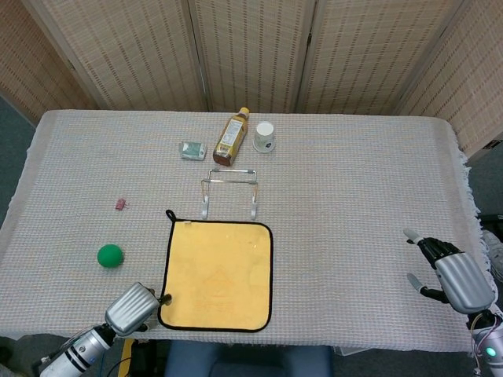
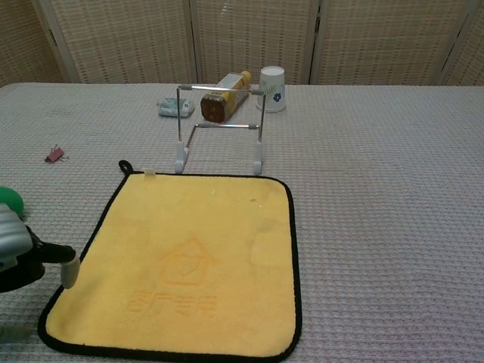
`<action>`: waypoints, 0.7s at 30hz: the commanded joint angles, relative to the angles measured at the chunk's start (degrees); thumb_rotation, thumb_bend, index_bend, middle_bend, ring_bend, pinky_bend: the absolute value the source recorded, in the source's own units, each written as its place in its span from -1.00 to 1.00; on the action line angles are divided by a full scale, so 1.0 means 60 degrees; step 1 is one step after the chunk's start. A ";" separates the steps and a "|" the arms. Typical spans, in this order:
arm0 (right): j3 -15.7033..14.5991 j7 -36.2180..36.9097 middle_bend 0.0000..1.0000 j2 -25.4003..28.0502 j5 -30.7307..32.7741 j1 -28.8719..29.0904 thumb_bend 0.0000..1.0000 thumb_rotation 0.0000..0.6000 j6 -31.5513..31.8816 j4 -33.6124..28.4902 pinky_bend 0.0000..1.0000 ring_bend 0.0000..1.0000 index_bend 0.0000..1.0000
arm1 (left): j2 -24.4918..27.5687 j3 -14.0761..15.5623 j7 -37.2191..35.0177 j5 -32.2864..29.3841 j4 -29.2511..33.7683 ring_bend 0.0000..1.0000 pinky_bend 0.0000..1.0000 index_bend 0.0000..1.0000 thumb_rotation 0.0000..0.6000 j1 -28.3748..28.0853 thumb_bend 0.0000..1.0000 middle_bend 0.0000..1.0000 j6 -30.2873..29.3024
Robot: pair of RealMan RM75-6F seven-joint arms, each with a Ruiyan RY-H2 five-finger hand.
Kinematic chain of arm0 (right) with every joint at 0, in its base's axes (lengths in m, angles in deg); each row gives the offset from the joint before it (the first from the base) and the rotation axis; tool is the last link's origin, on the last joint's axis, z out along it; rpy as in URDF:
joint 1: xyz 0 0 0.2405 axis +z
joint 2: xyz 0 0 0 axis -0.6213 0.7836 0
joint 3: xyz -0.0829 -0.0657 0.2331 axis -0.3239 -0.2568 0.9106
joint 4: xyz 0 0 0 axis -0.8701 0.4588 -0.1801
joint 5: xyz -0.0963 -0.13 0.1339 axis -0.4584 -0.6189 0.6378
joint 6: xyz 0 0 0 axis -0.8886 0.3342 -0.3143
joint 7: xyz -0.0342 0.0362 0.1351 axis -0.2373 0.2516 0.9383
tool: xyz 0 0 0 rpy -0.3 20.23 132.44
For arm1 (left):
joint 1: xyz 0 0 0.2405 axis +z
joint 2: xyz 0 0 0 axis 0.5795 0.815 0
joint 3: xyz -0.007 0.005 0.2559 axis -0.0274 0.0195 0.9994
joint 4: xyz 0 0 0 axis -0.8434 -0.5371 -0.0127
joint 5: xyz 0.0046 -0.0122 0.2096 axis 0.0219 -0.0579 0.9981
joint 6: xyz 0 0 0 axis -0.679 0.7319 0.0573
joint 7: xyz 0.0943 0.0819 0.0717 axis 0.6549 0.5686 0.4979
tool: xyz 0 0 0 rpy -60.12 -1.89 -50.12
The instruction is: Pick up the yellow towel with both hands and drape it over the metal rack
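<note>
The yellow towel (image 1: 218, 274) (image 2: 185, 261) with a black border lies flat on the table, just in front of the small metal rack (image 1: 229, 191) (image 2: 219, 128). My left hand (image 1: 136, 309) (image 2: 23, 253) hovers at the towel's near left corner, fingers apart, one fingertip (image 2: 69, 273) over the towel's left edge, holding nothing. My right hand (image 1: 452, 277) stays far off near the table's right front edge, open and empty; the chest view does not show it.
A green ball (image 1: 110, 255) (image 2: 9, 198) sits left of the towel, close to my left hand. A small pink clip (image 1: 120, 203) lies farther back. Behind the rack lie an amber bottle (image 1: 229, 137), a paper cup (image 1: 265, 136) and a small packet (image 1: 192, 150).
</note>
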 commanded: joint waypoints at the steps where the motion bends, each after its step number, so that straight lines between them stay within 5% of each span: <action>1: -0.0004 0.0032 -0.45 -0.0014 0.0020 0.0006 -0.37 1.00 -0.0020 0.0030 -0.26 -0.37 -0.79 | -0.0061 0.0027 0.0137 -0.0122 -0.0028 0.57 0.83 -0.05 1.00 0.0004 -0.73 0.91 0.0021; 21: -0.0046 0.0349 -0.45 -0.0080 0.0112 -0.0140 -0.37 1.00 0.0170 0.0343 -0.26 -0.37 -0.79 | -0.1038 0.0032 -0.0563 -0.0542 -0.0314 0.59 0.83 0.04 1.00 -0.0311 -0.69 0.92 0.0054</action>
